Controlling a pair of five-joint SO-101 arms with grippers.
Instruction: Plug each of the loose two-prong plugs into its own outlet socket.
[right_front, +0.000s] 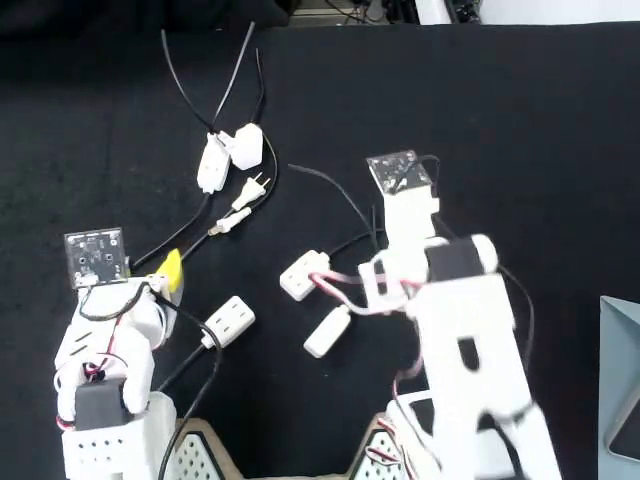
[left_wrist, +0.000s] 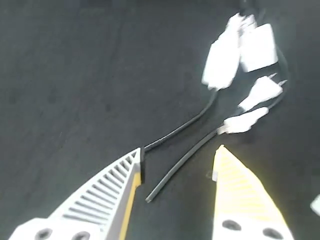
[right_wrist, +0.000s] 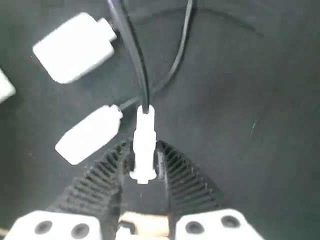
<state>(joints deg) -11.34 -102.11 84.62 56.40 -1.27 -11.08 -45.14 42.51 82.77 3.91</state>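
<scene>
Plug (right_wrist: 144, 145) on a black cord (right_wrist: 131, 55) sits pinched between the jaws of the right gripper (right_wrist: 145, 162) over the middle of the table (right_front: 560, 120), close to the far socket (right_front: 304, 273) and the near socket (right_front: 328, 332). Toward the table's far left lie the first loose plug (right_front: 251, 189) and the second loose plug (right_front: 226, 224), side by side, just nearward of a white socket block (right_front: 213, 163). The left gripper (left_wrist: 180, 152) hangs by the near left corner, jaws spread wide above a thin cord end (left_wrist: 175, 172), with a three-outlet socket (right_front: 231, 320) lying near it.
</scene>
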